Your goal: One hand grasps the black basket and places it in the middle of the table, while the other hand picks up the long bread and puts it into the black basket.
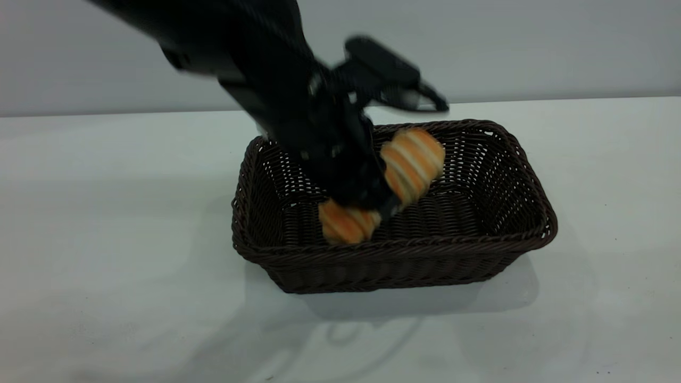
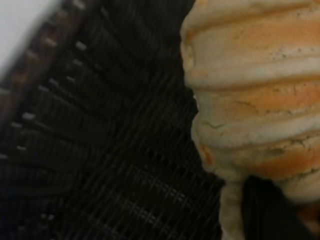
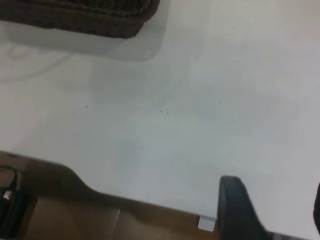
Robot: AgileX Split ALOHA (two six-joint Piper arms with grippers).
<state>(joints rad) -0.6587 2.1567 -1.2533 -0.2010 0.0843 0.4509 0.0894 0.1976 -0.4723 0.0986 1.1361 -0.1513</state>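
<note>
Black baskets: one (image 1: 393,255), on the table (image 1: 106,239).
Long breads: one (image 1: 409,165), inside the basket.
Grippers: one left gripper (image 1: 380,205) in the basket; one right gripper (image 3: 270,210) off the basket.

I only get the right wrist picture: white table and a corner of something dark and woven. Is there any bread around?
Observer: Yes. The exterior view shows the long bread inside the black basket, clamped by the left gripper.
Operator: Is it lying flat in there?
Observer: No, it is tilted, with one end low by the near wall and the other raised toward the far wall.
Operator: What does it look like close up?
Observer: The left wrist view shows orange crust with pale cream ridges, and the basket's weave behind it.
Operator: Does my arm show from outside?
Observer: No. The right gripper is out of the exterior view; only the left arm appears there.
</note>
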